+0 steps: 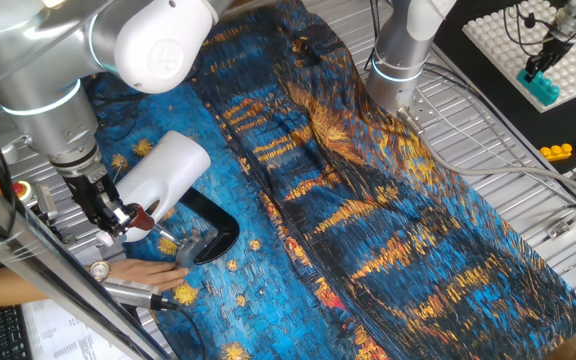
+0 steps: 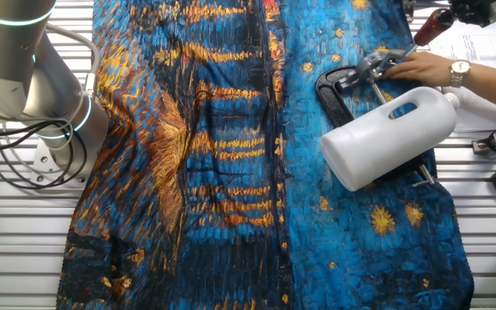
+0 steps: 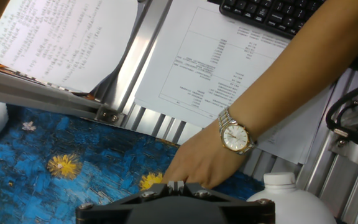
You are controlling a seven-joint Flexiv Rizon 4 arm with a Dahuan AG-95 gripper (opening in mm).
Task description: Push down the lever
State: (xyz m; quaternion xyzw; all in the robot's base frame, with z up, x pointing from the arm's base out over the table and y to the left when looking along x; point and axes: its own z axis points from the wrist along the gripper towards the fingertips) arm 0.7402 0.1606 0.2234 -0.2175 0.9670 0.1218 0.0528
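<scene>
The lever's reddish-brown knob (image 1: 144,215) sits raised, in front of the white jug (image 1: 164,172) and above the black C-clamp (image 1: 216,232). It also shows in the other fixed view (image 2: 431,27), above the jug (image 2: 390,138) and clamp (image 2: 332,93); its thin rod is mostly hidden. My gripper (image 1: 121,222) is right beside the knob on its left, touching or nearly touching it. In the hand view the gripper (image 3: 178,185) has its jaws together with nothing between them; the lever is out of that view.
A person's hand (image 1: 153,271) with a wristwatch (image 3: 235,137) rests on the clamp's front end (image 2: 420,67). A blue and orange patterned cloth (image 1: 368,200) covers the table. Papers (image 3: 229,68) and a keyboard (image 3: 272,15) lie beyond the edge. A second arm's base (image 1: 403,55) stands at the back.
</scene>
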